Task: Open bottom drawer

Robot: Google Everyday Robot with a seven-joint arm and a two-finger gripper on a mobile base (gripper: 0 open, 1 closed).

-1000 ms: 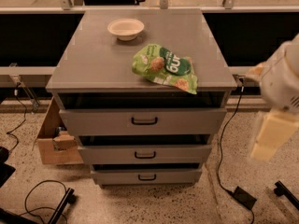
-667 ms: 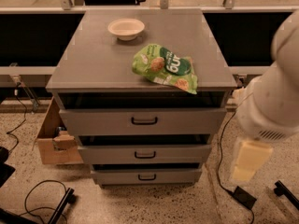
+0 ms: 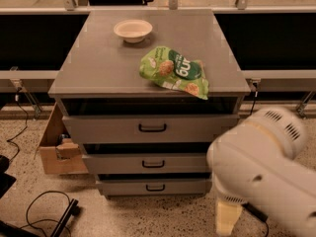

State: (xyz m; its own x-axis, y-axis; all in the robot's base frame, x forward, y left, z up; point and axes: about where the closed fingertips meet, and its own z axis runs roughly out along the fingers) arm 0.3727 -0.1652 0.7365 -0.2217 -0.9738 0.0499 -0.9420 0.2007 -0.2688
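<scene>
Arm (image 3: 261, 174) swung leftward | gripper (image 3: 228, 220) low, right of bottom drawer (image 3: 154, 186)

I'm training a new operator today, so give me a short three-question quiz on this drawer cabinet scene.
1. True or false: the bottom drawer is already pulled fully out.
2. Multiple choice: what shares the cabinet top with the green snack bag? A) a mug B) a white bowl C) a bottle
3. Fill in: the robot's hand hangs low, near the floor, on the picture's ____ side of the drawers.
Key: 1 false; 2 B; 3 right.
</scene>
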